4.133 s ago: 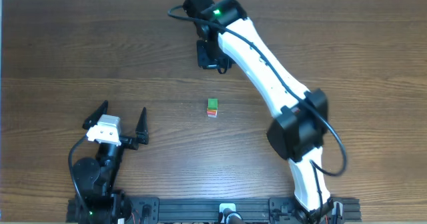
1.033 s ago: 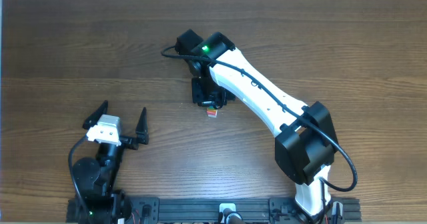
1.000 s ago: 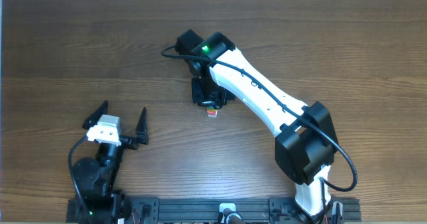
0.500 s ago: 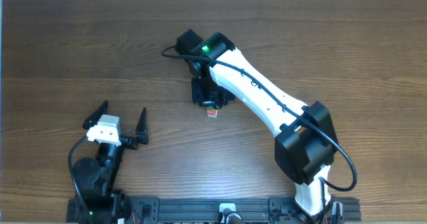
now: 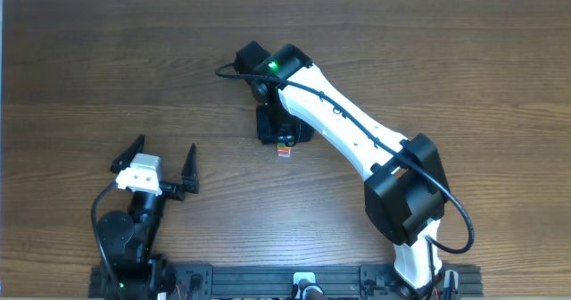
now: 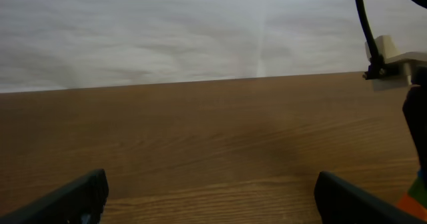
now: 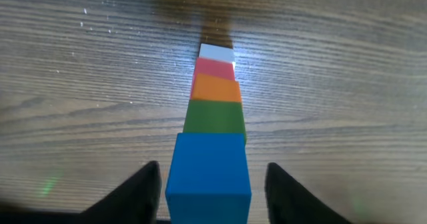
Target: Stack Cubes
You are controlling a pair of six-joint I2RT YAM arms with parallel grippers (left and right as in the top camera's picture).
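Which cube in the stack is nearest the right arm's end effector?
The blue cube, topmost of the five, between the open fingers of the right end effector. The green cube, orange cube, red cube and white cube sit below it.

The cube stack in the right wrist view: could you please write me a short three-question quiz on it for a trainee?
1. True or false: the right gripper has its fingers on either side of the blue cube, which tops the stack.
2. Which cube rests directly on the table? A) green B) white C) orange
3. How many cubes does the stack hold?

Key:
1. True.
2. B, the white cube.
3. Five.
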